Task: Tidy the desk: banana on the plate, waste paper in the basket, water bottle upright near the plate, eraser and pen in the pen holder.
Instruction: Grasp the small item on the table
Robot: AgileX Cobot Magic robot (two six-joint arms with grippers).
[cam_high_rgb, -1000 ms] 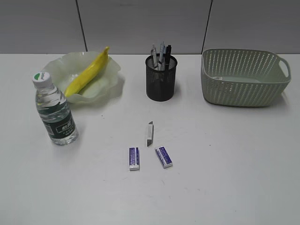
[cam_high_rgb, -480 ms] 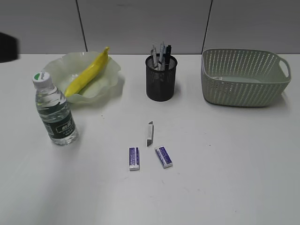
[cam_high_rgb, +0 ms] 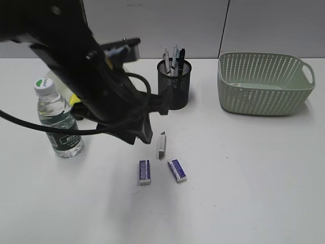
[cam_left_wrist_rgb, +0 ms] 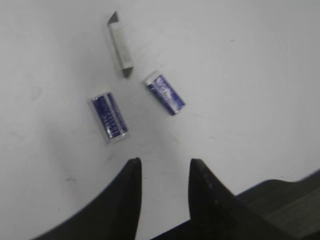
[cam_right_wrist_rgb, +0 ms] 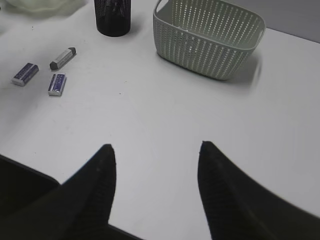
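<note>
Our left gripper [cam_left_wrist_rgb: 164, 172] hangs partly open with nothing in it, and just ahead of its fingertips we see two blue erasers [cam_left_wrist_rgb: 110, 116] and a grey one [cam_left_wrist_rgb: 120, 51] on the tabletop [cam_left_wrist_rgb: 240, 75]. Our right gripper [cam_right_wrist_rgb: 155, 155] is open wider and empty too, the basket [cam_right_wrist_rgb: 210, 37] well ahead of it and the pen holder [cam_right_wrist_rgb: 112, 15] off to the far left.

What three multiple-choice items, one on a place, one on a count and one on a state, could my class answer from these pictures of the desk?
1. Where do the pens stand?
A. in the pen holder
B. in the basket
C. on the plate

2. How many erasers lie on the desk?
A. one
B. three
C. five

3. How is the water bottle?
A. lying down
B. upright, capped
C. upright, uncapped

Key:
1 A: the pens poke out of the pen holder.
2 B: two blue-sleeved erasers and a grey one lie on the desk.
3 B: the water bottle stands with its white cap on.
</note>
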